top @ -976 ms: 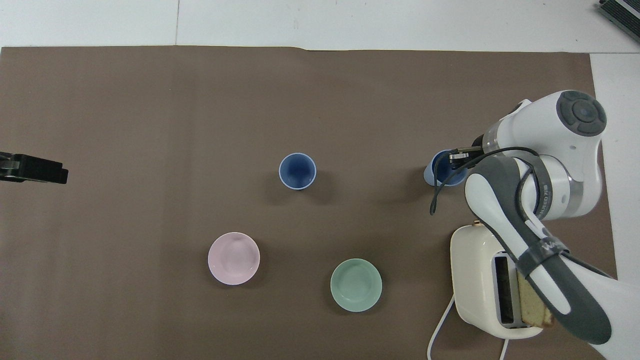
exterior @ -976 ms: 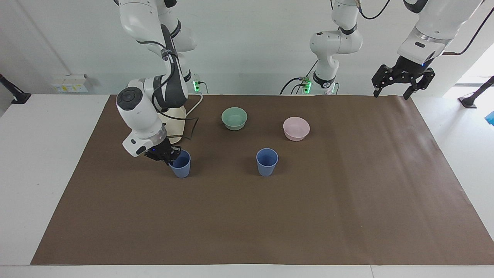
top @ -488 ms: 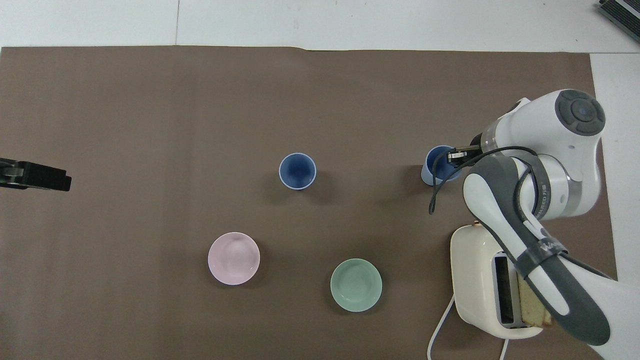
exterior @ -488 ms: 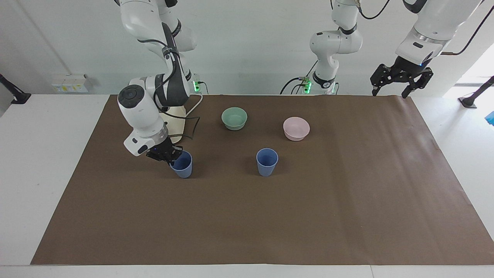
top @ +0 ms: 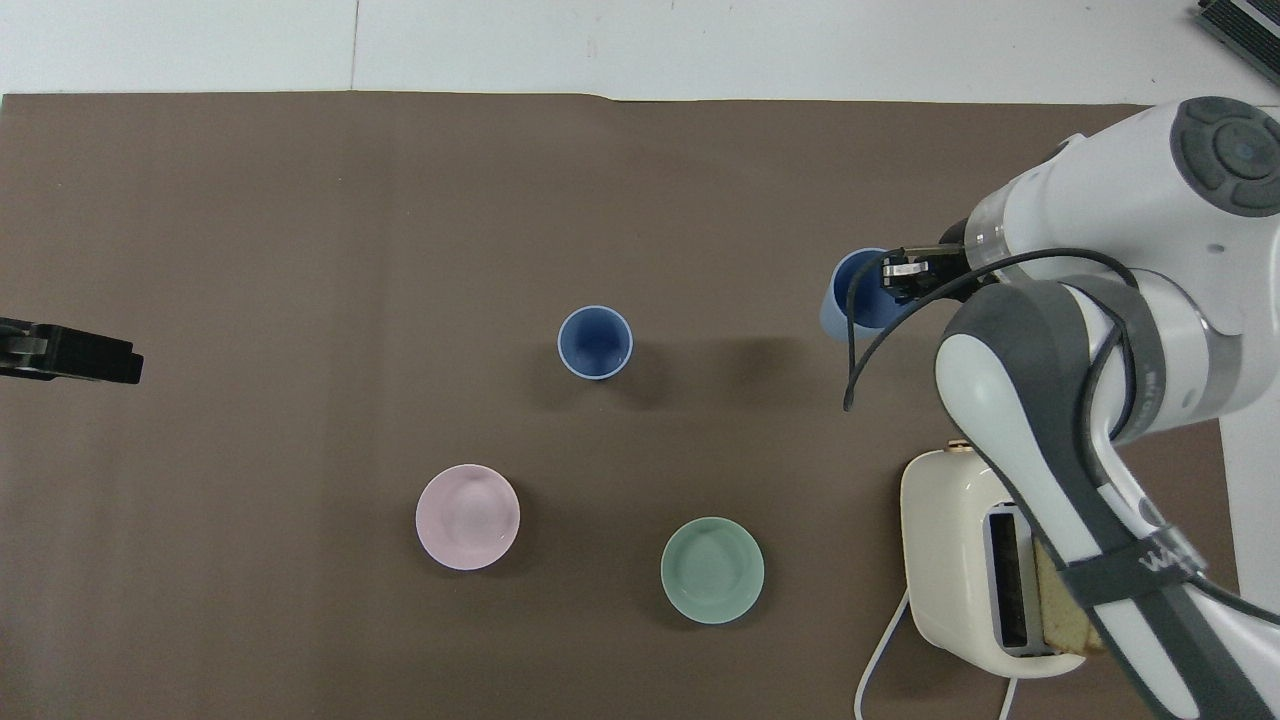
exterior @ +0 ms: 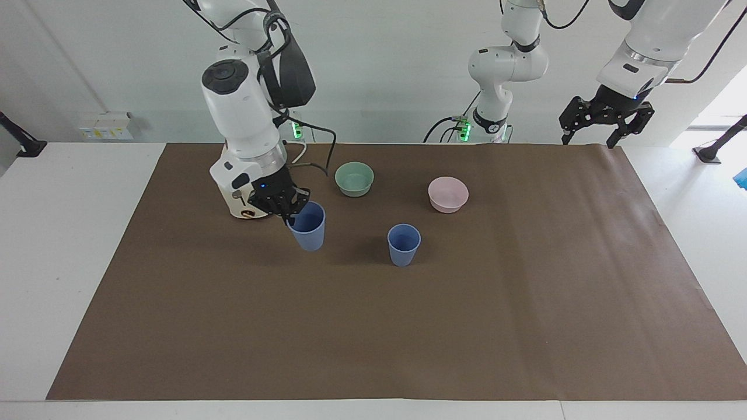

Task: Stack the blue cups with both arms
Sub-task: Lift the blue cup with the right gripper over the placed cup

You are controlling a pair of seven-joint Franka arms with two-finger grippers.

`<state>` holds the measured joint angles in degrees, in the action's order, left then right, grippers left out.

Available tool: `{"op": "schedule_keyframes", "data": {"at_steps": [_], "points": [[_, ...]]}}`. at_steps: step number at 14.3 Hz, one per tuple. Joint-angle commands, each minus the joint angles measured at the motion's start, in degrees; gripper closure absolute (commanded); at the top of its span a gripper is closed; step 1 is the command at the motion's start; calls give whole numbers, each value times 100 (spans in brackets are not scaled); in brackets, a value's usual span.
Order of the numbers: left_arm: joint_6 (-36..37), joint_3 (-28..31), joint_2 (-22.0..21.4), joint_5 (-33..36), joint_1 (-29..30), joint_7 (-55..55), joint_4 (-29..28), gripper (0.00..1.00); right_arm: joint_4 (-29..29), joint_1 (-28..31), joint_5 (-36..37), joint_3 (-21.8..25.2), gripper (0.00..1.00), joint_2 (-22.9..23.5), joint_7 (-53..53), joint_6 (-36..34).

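Observation:
One blue cup (exterior: 404, 244) (top: 595, 342) stands upright in the middle of the brown mat. A second blue cup (exterior: 309, 227) (top: 855, 300) hangs slightly tilted above the mat, toward the right arm's end from the standing cup. My right gripper (exterior: 290, 213) (top: 900, 275) is shut on its rim, one finger inside and one outside. The cup's shadow lies apart from it on the mat. My left gripper (exterior: 589, 139) (top: 100, 358) waits open and empty, high over the mat's side at the left arm's end.
A cream toaster (exterior: 239, 204) (top: 960, 560) with a slice of bread in it stands by the right arm's base, partly hidden by the arm. A pale green bowl (exterior: 354, 178) (top: 712, 570) and a pink bowl (exterior: 447, 193) (top: 467, 517) sit nearer to the robots than the standing cup.
My right arm has risen and lifted its blue cup off the mat, carrying it toward the standing cup. The left gripper has barely moved.

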<state>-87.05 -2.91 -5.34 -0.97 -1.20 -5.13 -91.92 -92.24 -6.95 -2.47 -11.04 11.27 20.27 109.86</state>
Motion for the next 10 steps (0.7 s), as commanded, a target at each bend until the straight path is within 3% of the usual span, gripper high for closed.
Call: {"op": "schedule_keyframes", "data": {"at_steps": [1, 4, 10], "points": [[39, 27, -125, 35, -47, -67, -124, 0, 592, -226, 54, -21, 100, 340, 379, -194], [39, 27, -125, 35, -47, -67, -124, 0, 1058, -648, 54, -12, 100, 559, 1003, -185], [39, 27, -195, 35, -47, -67, -221, 0, 1340, -1150, 221, -29, 100, 780, 1558, -176]]}}
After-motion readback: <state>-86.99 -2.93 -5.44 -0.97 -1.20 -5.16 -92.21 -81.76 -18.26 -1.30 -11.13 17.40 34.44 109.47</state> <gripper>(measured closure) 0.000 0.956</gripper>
